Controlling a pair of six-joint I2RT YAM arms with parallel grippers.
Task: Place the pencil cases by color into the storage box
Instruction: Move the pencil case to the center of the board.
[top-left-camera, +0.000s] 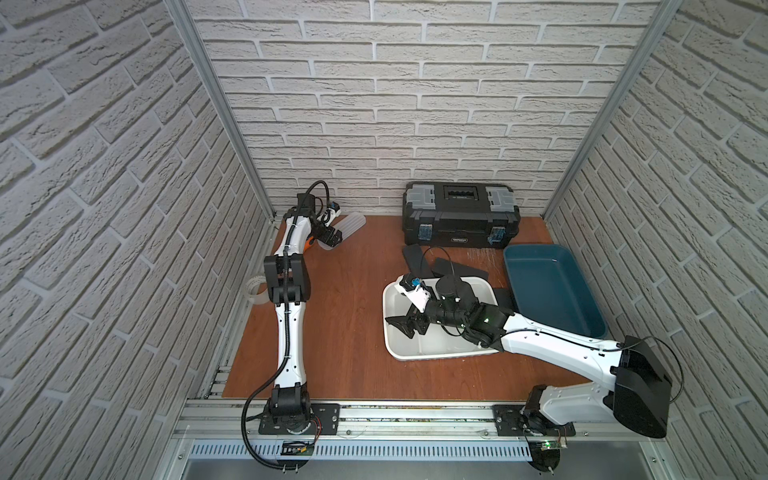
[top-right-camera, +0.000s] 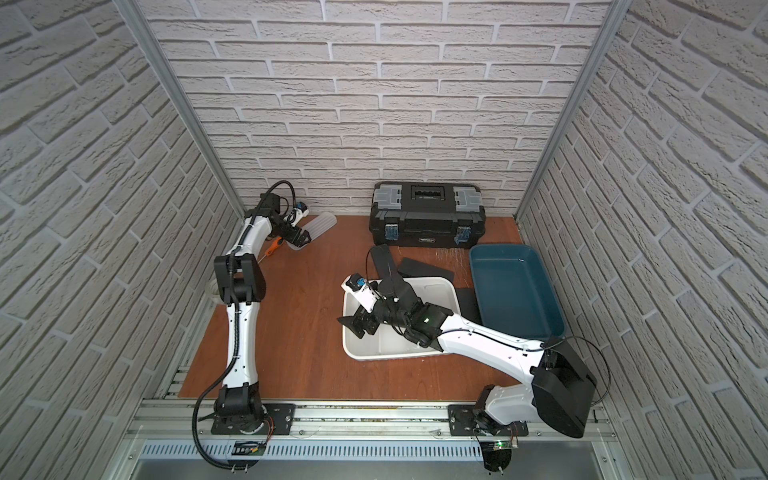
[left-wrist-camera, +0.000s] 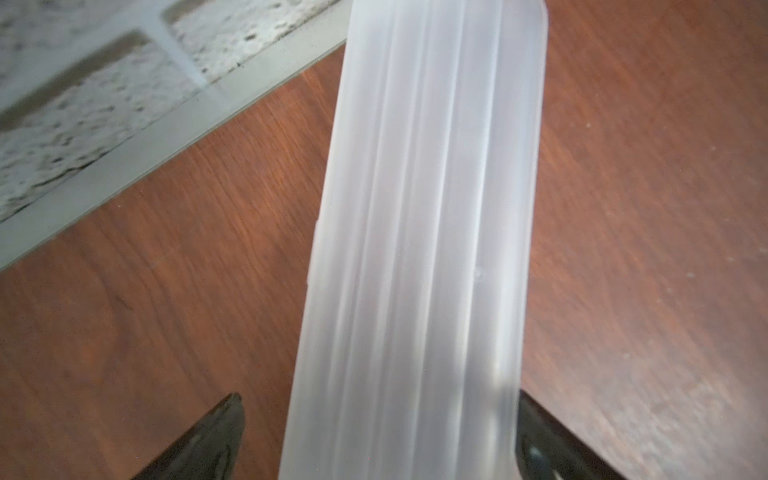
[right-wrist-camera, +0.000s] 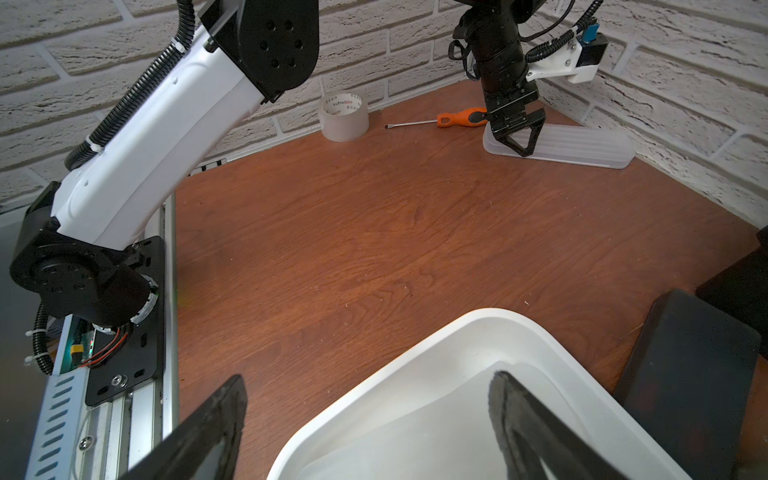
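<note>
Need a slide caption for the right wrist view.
Open left gripper straddles a frosted pencil case beside the screwdriver.

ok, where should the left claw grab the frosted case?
Grip the frosted case across its width, at the end by the screwdriver, from above. It lies flat on the table, too long to span lengthwise; the open left claw straddles that end.

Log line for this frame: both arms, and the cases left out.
left gripper: open, straddling frosted case | right gripper: open, empty, above white bin | black cases: on table beside bin
</note>
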